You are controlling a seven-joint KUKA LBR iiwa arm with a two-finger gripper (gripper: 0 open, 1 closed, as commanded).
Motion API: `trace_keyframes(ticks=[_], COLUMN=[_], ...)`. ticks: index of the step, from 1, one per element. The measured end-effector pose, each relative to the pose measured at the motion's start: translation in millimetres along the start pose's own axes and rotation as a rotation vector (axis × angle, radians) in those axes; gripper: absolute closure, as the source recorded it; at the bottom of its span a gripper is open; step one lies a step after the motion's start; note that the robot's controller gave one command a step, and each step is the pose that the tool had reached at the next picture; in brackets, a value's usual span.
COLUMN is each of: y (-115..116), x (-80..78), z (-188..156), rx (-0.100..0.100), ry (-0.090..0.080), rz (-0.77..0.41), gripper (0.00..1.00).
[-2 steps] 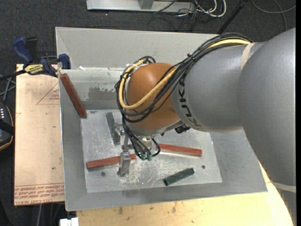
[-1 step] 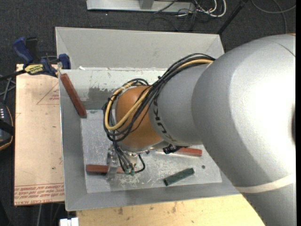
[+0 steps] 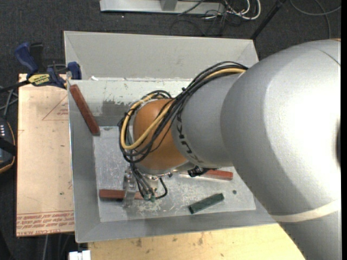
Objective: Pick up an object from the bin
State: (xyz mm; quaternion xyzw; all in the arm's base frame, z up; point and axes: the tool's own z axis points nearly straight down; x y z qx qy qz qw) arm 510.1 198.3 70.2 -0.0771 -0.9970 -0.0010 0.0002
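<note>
One brown bar (image 3: 111, 195) at my end effector (image 3: 134, 192), whose state I cannot tell, looks stiff and light; I'd pinch across its width.

Bin (image 3: 162, 58): arm enters from 3 o'clock. Gripper (image 3: 132, 192) down at 7 o'clock of floor. Short block (image 3: 110, 195) just beside gripper, at its 9 o'clock. Long bar (image 3: 83, 108) at 10 o'clock, leaning on wall. Stick (image 3: 206, 203) at 5 o'clock. Half-hidden bar (image 3: 219, 174) behind stick, under arm.

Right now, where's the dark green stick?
Camera view, lower right of the bin floor: the dark green stick lies flat, below the red bar and right of the gripper.
</note>
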Motion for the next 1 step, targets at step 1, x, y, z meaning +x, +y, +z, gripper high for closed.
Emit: trace_keyframes(ticks=[1], y=[-8.2], x=[14.0], z=[-134.9], rx=[0.0], ry=[-0.001], rz=[-0.048], gripper=[1.0])
